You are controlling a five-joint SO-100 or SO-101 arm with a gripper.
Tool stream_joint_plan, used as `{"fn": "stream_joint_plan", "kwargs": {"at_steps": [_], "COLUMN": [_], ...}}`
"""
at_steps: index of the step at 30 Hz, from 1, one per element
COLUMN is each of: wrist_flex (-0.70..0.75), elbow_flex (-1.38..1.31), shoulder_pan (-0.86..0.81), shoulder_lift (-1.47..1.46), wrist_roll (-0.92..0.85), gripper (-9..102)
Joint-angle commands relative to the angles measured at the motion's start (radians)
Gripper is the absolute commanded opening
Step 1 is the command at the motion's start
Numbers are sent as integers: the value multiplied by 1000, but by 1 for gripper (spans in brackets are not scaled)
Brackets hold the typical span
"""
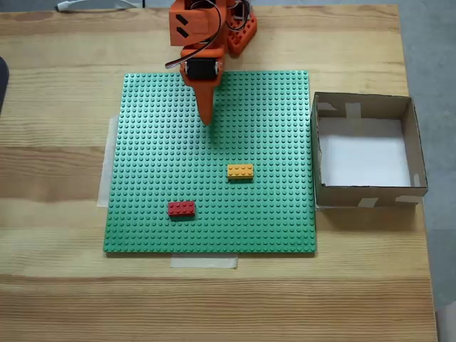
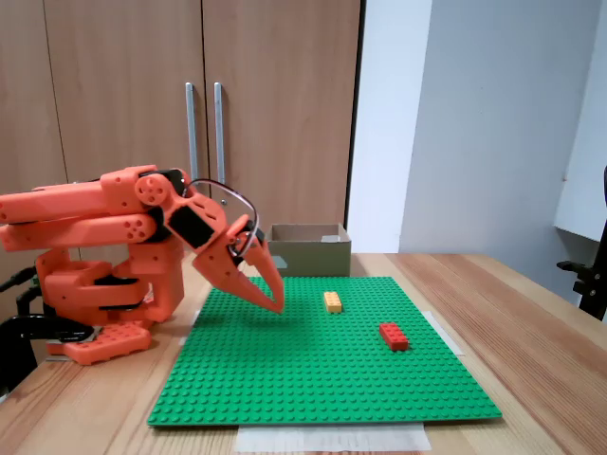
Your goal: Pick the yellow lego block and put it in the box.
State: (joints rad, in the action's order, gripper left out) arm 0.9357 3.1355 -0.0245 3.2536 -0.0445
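Note:
The yellow lego block (image 1: 240, 171) (image 2: 333, 301) lies flat on the green studded baseplate (image 1: 149, 214) (image 2: 313, 379), right of its middle in the top-down fixed view. The box (image 1: 420, 153) (image 2: 308, 254), brown cardboard with a white floor, stands just off the baseplate's right edge and holds nothing. My orange gripper (image 1: 207, 120) (image 2: 276, 305) hangs over the baseplate's far part, tips pointing down, shut with nothing held. It is well short of the yellow block, up and to the left of it in the top-down view.
A red lego brick (image 1: 181, 209) (image 2: 394, 336) lies on the baseplate nearer the front left in the top-down view. The arm's base (image 2: 104, 303) stands behind the baseplate. Pale tape (image 1: 204, 262) holds the baseplate to the wooden table (image 1: 57, 285).

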Motion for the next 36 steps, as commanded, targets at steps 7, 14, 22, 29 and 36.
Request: {"fn": "stream_joint_plan", "kwargs": {"at_steps": [7, 14, 22, 29, 36], "wrist_flex": [-5, -5, -5, -5, -12], "elbow_flex": [6, 6, 6, 6, 2], "shoulder_pan": [3, 3, 5, 6, 9], "shoulder_lift": [11, 11, 11, 11, -5], "wrist_roll": [0, 0, -3, -5, -11], "gripper": [-1, -1, -1, -1, -1]}}
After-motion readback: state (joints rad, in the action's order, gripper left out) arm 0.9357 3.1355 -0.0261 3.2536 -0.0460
